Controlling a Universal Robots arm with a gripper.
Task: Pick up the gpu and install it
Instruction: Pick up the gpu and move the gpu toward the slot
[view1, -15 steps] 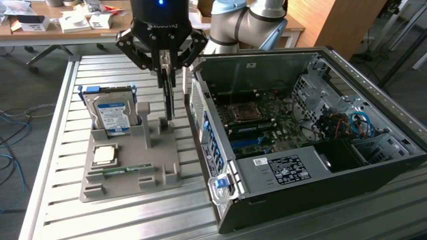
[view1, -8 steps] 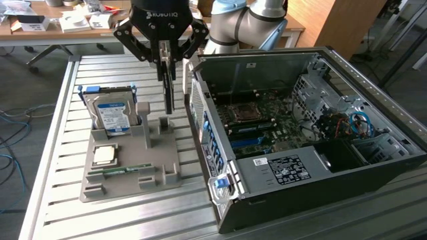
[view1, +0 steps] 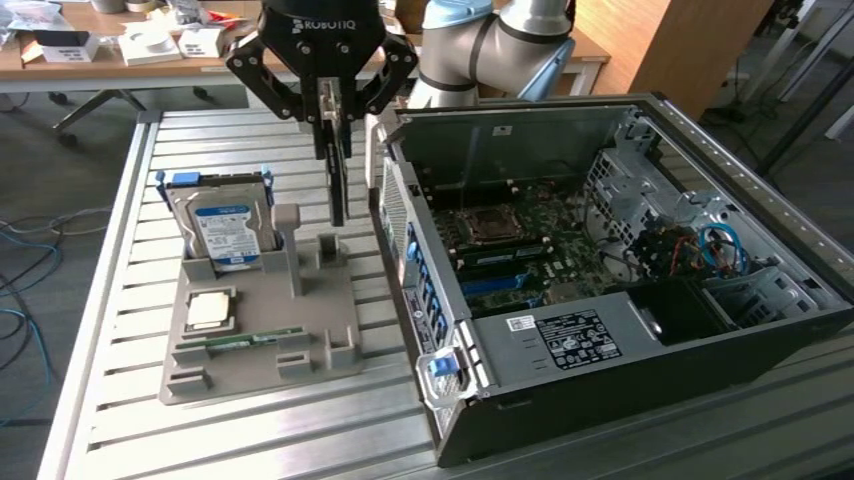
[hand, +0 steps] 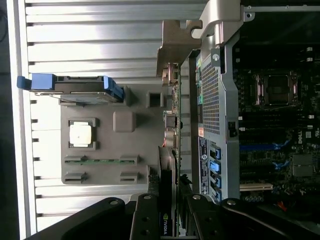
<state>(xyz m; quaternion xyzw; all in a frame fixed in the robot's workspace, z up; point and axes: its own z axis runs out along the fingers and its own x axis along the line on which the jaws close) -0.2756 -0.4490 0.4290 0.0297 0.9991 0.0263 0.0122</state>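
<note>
The gpu (view1: 336, 185) hangs edge-on as a thin dark slab, and my gripper (view1: 332, 140) is shut on its upper edge. Its lower end sits well above the grey holder tray (view1: 267, 360), between the tray's posts and the open computer case (view1: 601, 280). In the wrist view the gpu (hand: 169, 150) runs out from between my black fingers (hand: 145, 217), with a metal bracket at its far end, close beside the case's rear panel (hand: 210, 100). The motherboard (view1: 514, 245) lies exposed inside the case.
In the tray a silver hard drive (view1: 224, 225) with blue rails stands upright, a processor chip (view1: 211, 310) lies flat, and a green memory stick (view1: 240, 340) stands on its long edge. Everything rests on a slatted metal table (view1: 240, 440). A cluttered desk (view1: 120, 45) is behind.
</note>
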